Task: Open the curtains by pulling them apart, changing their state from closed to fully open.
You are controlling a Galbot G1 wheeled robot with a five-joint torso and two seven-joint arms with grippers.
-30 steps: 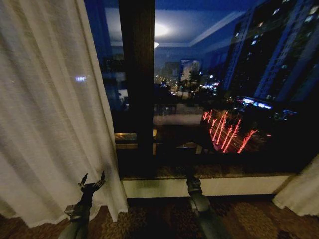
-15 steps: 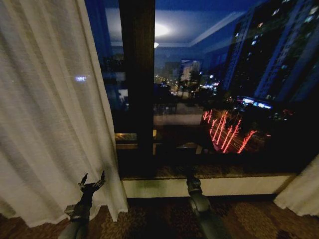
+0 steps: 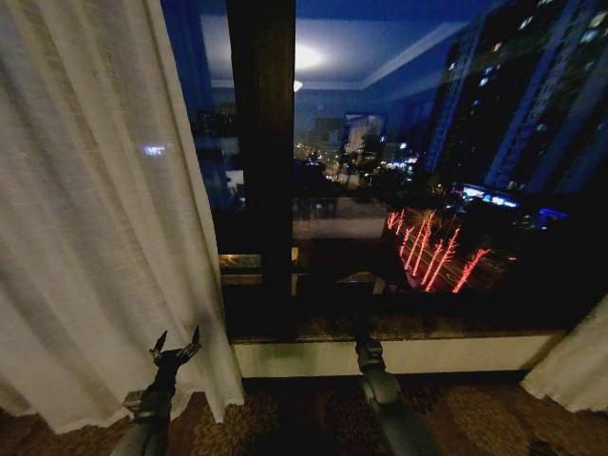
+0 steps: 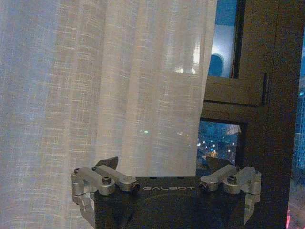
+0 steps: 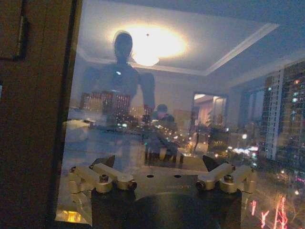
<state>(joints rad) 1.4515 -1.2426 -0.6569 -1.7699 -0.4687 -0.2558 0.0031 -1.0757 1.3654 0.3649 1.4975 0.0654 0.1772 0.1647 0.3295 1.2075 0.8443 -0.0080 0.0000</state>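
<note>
Left gripper [image 3: 176, 347], jaws wide and empty, sits low beside the left curtain's [image 3: 95, 218] vertical inner edge.

Dark window frame [image 3: 261, 161] above patterned carpet [image 3: 475, 413].

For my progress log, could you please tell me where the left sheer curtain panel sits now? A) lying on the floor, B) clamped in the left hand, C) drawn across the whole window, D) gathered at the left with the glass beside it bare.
D: the left sheer curtain panel hangs at the left, leaving the window glass uncovered, and the open left hand holds nothing.
</note>
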